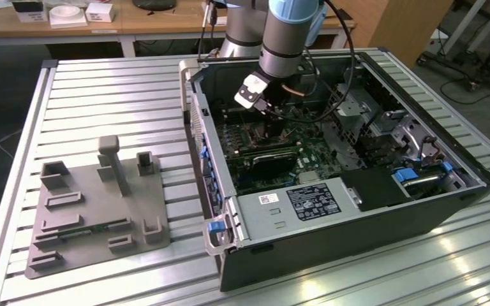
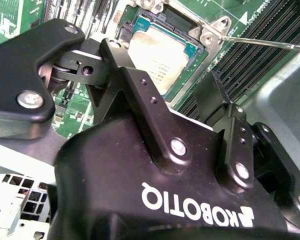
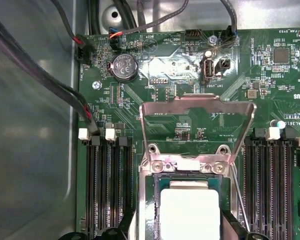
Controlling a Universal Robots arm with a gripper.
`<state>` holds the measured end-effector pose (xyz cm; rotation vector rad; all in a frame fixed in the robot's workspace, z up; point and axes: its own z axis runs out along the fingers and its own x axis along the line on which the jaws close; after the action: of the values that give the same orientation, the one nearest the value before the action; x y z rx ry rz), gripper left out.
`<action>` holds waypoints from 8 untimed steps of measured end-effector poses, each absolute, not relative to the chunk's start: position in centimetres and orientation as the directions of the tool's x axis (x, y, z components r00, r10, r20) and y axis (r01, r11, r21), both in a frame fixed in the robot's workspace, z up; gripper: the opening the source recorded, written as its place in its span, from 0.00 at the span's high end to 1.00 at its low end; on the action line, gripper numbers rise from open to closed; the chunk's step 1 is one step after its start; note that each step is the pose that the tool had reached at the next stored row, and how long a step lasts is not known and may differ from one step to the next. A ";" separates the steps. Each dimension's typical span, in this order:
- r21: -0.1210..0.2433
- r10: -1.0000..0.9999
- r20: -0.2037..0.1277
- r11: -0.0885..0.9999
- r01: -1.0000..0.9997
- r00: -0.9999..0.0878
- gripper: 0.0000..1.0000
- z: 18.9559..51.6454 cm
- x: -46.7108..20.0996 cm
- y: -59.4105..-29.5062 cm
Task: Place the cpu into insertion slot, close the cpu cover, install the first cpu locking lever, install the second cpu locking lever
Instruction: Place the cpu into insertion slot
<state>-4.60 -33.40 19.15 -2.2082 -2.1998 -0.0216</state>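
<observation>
First wrist view: cpu cover (image 3: 197,102) up, vs second wrist view: end effector (image 2: 160,67) apart.

An open computer case (image 1: 339,248) lies on a slatted metal table (image 1: 109,95). A grey fixture plate (image 1: 92,217) sits beside it on the exterior view's left. A white-labelled power supply (image 1: 300,201) fills the case's near end. On the green board, a coin cell battery (image 3: 125,67) lies near black memory slots (image 3: 107,190).
</observation>
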 end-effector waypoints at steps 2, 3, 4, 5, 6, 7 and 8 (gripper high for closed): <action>-0.008 1.000 0.027 -0.004 1.000 0.004 0.26 19.2 -4.6 -33.4; -0.008 1.000 0.027 -0.004 1.000 0.004 0.26 19.2 -4.6 -33.4; -0.008 1.000 0.027 -0.004 1.000 0.004 0.26 19.2 -4.6 -33.4; -0.008 1.000 0.027 -0.004 1.000 0.004 0.26 19.2 -4.6 -33.4; -0.008 1.000 0.027 -0.004 1.000 0.004 0.26 19.2 -4.6 -33.4; -0.008 1.000 0.027 -0.004 1.000 0.004 0.26 19.2 -4.6 -33.4; -0.008 1.000 0.027 -0.004 1.000 0.004 0.26 19.2 -4.6 -33.4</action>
<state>-4.62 -33.40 19.15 -2.2082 -2.1998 -0.0216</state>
